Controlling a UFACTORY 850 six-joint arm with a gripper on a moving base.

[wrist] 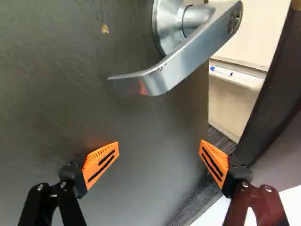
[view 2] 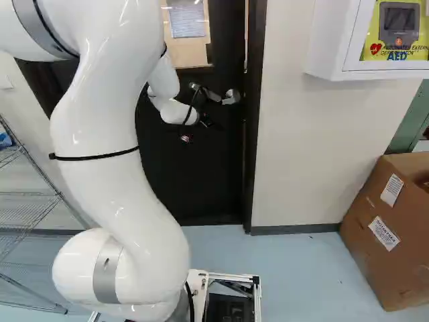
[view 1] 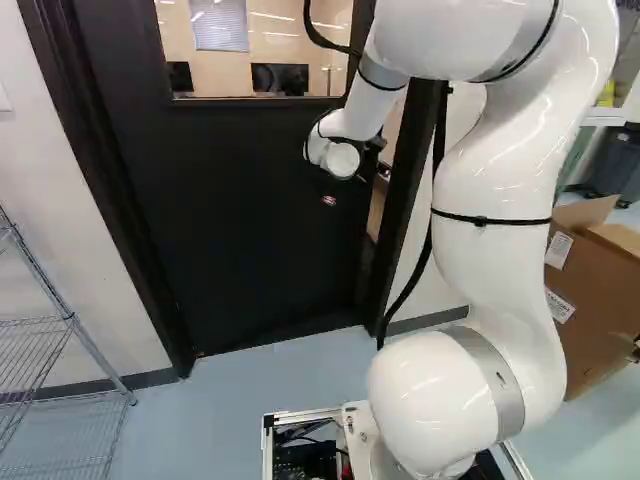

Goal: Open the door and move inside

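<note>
Beyond my arm in the right base view, the gripper is close to the dark door, a little below its lever handle. Seen from the wrist, my gripper stands open, its orange pads wide apart with nothing between them. The silver lever handle is ahead of the fingers, apart from both. The door is ajar: a gap between its edge and the dark frame shows the room beyond. One finger is over the door face, the other over the gap.
A wire shelf stands left of the door. Right of the doorway are a wall, a white AED cabinet and a large cardboard box. Through the gap, a ledge holds a marker.
</note>
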